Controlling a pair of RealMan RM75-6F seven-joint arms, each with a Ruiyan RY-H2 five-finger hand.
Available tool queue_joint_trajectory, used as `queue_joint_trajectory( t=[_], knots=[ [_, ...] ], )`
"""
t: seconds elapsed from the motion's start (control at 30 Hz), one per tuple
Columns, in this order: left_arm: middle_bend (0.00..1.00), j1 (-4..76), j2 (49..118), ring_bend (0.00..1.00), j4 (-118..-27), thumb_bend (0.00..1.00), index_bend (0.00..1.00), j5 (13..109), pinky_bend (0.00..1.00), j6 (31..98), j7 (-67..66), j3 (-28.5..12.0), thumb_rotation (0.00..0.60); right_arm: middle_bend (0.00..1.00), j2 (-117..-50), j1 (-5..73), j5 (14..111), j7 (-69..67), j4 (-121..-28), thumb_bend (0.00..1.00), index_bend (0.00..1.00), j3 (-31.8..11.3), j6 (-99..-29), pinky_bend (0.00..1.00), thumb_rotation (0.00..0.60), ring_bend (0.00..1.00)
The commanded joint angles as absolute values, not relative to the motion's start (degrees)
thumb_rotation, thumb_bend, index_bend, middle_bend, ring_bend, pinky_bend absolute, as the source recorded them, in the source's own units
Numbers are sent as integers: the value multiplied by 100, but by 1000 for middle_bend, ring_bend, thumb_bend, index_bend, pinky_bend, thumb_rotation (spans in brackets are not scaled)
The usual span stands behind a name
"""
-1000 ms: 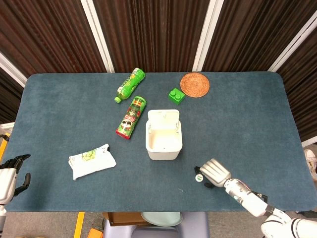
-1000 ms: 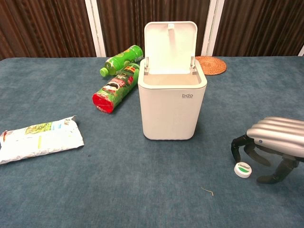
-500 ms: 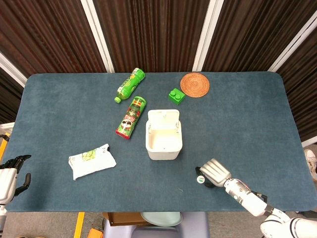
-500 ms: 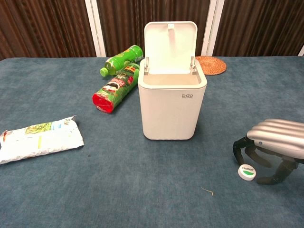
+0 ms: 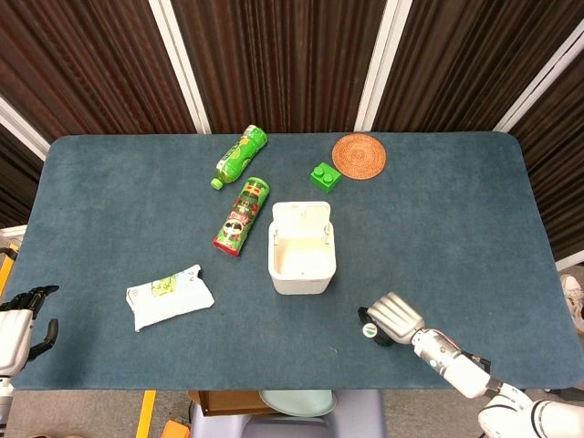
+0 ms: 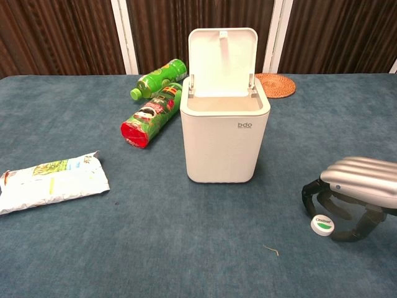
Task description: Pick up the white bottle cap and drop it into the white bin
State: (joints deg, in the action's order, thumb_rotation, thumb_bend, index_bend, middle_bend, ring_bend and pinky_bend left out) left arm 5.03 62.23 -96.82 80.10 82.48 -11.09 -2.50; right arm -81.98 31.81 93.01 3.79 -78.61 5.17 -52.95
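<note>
Over the last second we see the right robot hand (image 6: 350,195) stay low over the bottle cap (image 6: 322,226), the cap shifting a touch on the cloth; everything else has stayed put.

Taking things from largest down: the table (image 5: 109,201) carries all of it under a blue cloth. Near its centre stands the white bin (image 6: 224,136), lid tipped up and back, so the mouth is open for a drop from above. At about ten o'clock from the bin lies a crisp can (image 5: 242,216) on its side, and beyond it a green bottle (image 5: 239,156), also lying down. A snack packet (image 5: 170,297) lies flat at eight o'clock. A round woven coaster (image 5: 359,155) sits at one o'clock, with a green toy brick (image 5: 326,175) just beside it.

The right robot hand arches over the cap at five o'clock from the bin, fingers (image 6: 308,192) curled down around it like a cage; we cannot tell whether they pinch it yet. The cap rests on the table beneath them. The left robot hand (image 5: 23,319) waits at the table's near left edge, holding nothing, fingers loosely apart.
</note>
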Motion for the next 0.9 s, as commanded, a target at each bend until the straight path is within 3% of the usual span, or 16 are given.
queue_joint_trajectory(
  t=[0.03,0.2,0.43,0.63,0.9],
  knots=[
    [263,504,6222,283,-9683,503,231,8010,402,8245,-1109,-249,600,873,-8225,3179,9315,329,-7823,310,636,523,-5340,1000,600,1000],
    [263,509,6221,283,-9682,503,231,8010,402,8235,-1105,-247,600,878,-8232,3133,9366,240,-7762,311,750,533,-5521,1000,600,1000],
    [263,521,6231,283,-9682,503,231,8001,402,8205,-1122,-239,600,878,-7917,2980,9595,297,-8134,311,768,384,-6322,1000,600,1000],
    [267,536,6241,283,-9689,503,231,7982,402,8165,-1164,-230,600,877,-7223,2868,9677,848,-9324,311,759,75,-6972,1000,600,1000],
    [272,546,6240,283,-9697,503,231,7951,403,8134,-1181,-227,600,878,-6608,2963,9150,1809,-10732,310,738,-461,-6913,1000,600,1000]
  ],
)
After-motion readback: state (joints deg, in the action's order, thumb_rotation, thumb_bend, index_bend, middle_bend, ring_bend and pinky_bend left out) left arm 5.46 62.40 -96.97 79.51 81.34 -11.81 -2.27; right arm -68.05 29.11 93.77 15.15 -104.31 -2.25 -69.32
